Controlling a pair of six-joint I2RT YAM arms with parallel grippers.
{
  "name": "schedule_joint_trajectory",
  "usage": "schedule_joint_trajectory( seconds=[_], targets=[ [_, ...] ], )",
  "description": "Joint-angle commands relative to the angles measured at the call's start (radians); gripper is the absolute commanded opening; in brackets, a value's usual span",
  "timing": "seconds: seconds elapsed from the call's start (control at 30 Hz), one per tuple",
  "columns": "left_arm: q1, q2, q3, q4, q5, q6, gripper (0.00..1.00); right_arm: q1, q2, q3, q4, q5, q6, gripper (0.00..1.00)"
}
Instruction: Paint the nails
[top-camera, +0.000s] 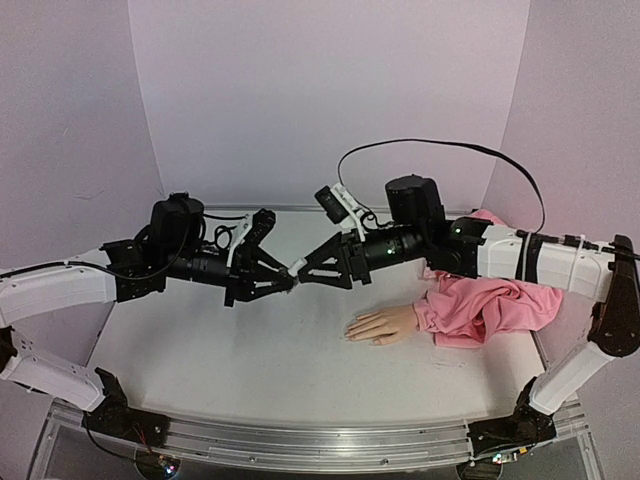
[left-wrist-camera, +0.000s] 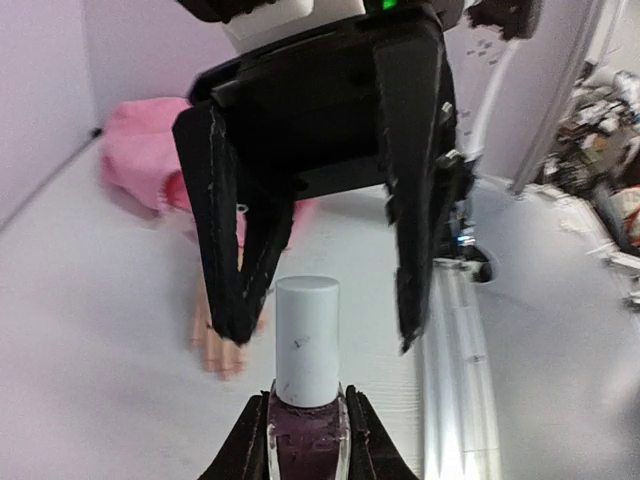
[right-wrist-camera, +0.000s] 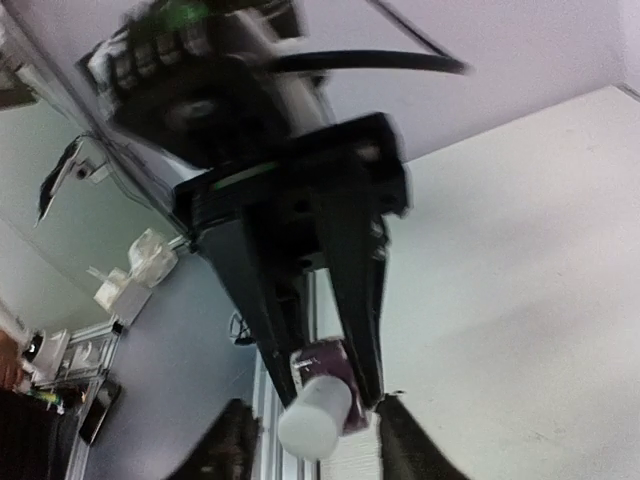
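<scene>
My left pincer (left-wrist-camera: 307, 415) is clamped on a nail polish bottle (left-wrist-camera: 307, 445) of dark purple polish, and the white cap (left-wrist-camera: 306, 340) points out past my fingertips. My right pincer (right-wrist-camera: 316, 425) faces it tip to tip with its jaws parted, one finger on either side of the cap and a gap on both sides. Below both pincers, toward my right side, the mannequin hand (top-camera: 385, 324) lies flat on the counter (top-camera: 250, 370) with its pink sleeve (top-camera: 480, 305) behind it. Its nails (top-camera: 352, 329) are too small to judge.
</scene>
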Motion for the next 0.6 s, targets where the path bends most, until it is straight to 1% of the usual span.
schedule_joint_trajectory(
  seconds=[0.0,0.03,0.1,0.17,0.27,0.37,0.47,0.57],
  targets=[
    [-0.036,-0.096,-0.03,0.057,-0.538,0.19,0.0,-0.018,-0.05,0.059,0.004,0.321,0.117,0.68],
    [-0.046,-0.101,-0.034,0.057,-0.618,0.211,0.0,-0.019,-0.048,0.065,0.003,0.363,0.148,0.75],
    [-0.064,-0.107,-0.037,0.059,-0.736,0.24,0.0,-0.019,-0.031,0.087,0.005,0.392,0.205,0.8],
    [-0.072,-0.104,-0.033,0.058,-0.792,0.248,0.0,-0.016,0.003,0.125,0.01,0.394,0.27,0.82],
    [-0.077,-0.09,-0.027,0.059,-0.826,0.244,0.0,-0.006,0.066,0.2,0.012,0.384,0.324,0.82],
    [-0.087,-0.084,-0.026,0.058,-0.857,0.25,0.0,0.017,0.115,0.268,0.017,0.417,0.365,0.79],
    [-0.095,-0.086,-0.027,0.058,-0.874,0.258,0.0,0.028,0.171,0.328,0.02,0.409,0.387,0.75],
    [-0.098,-0.089,-0.028,0.059,-0.877,0.262,0.0,0.028,0.212,0.363,0.02,0.408,0.413,0.66]
  ],
)
